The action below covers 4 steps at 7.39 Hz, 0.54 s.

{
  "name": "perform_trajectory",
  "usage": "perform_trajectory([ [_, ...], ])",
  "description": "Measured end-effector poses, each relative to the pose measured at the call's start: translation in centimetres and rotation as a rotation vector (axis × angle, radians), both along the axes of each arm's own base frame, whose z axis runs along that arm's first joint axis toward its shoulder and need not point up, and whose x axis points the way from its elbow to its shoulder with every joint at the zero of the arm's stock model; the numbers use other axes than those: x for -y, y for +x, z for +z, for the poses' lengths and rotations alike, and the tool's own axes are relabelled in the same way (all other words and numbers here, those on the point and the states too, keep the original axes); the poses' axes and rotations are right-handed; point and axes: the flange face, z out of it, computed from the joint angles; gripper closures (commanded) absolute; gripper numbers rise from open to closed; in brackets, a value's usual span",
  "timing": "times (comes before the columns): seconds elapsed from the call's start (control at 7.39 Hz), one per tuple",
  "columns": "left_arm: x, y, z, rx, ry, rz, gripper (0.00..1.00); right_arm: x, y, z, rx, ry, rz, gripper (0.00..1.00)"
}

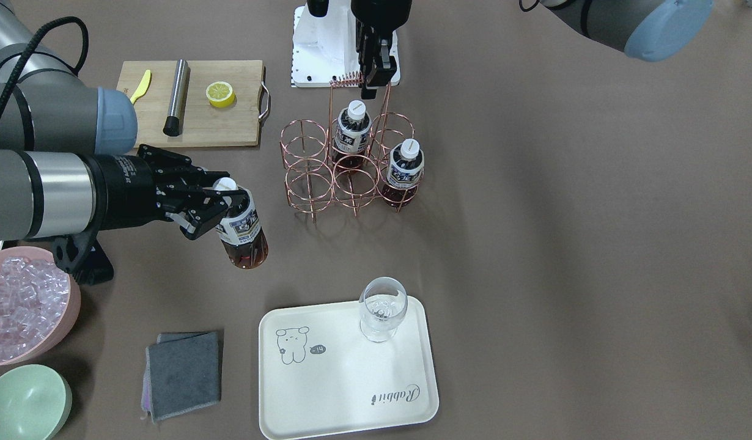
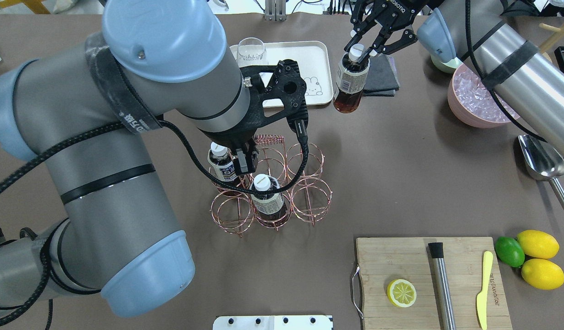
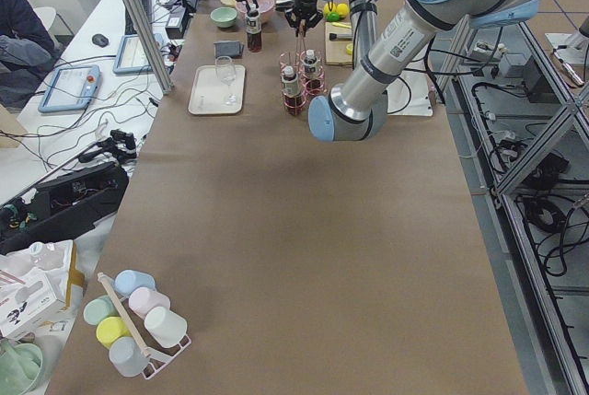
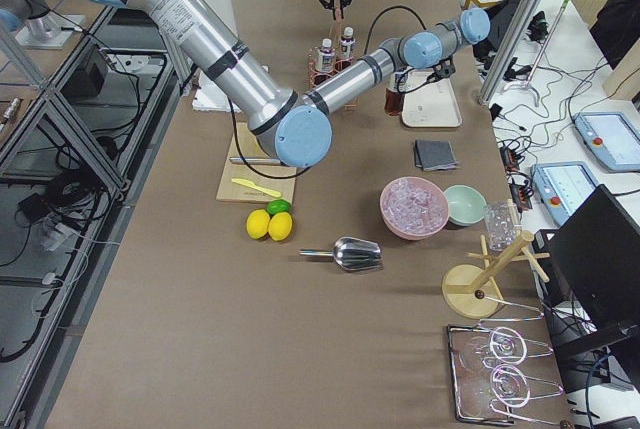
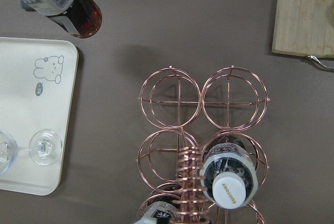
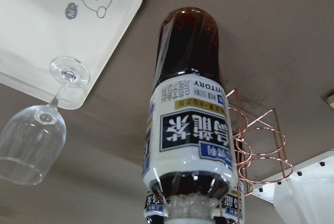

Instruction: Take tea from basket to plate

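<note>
My right gripper (image 1: 229, 194) is shut on the white cap of a tea bottle (image 1: 243, 235) and holds it tilted in the air between the basket (image 1: 305, 165) and the plate (image 1: 351, 379). In the overhead view the bottle (image 2: 351, 82) hangs just right of the plate (image 2: 316, 59). The right wrist view shows the bottle (image 6: 188, 130) close up. Two more tea bottles (image 1: 354, 125) (image 1: 405, 162) stand in the basket's cells. My left gripper (image 1: 371, 82) is shut on the basket's twisted handle (image 5: 190, 182).
A stemmed glass (image 1: 382, 308) stands on the plate's corner. A grey cloth (image 1: 183, 373), a pink ice bowl (image 1: 21, 305) and a green bowl (image 1: 24, 403) lie near the right arm. A wooden board (image 1: 229, 122) with lemon half lies behind.
</note>
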Motion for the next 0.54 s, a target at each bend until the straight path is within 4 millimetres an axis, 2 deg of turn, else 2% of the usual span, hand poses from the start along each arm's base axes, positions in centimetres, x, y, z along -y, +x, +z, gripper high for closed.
perform_trajectory([
  [0.27,0.2,-0.1,0.1,0.003,0.001,-0.003,1.00,2.3,0.3,0.3,0.003,0.015,0.013,1.00],
  [0.41,0.9,-0.8,0.3,0.007,0.001,-0.017,1.00,3.4,0.3,-0.1,0.010,0.033,0.017,1.00],
  [0.54,2.2,-2.4,0.6,0.017,0.003,-0.042,1.00,4.4,0.6,-0.1,0.021,0.060,0.020,1.00],
])
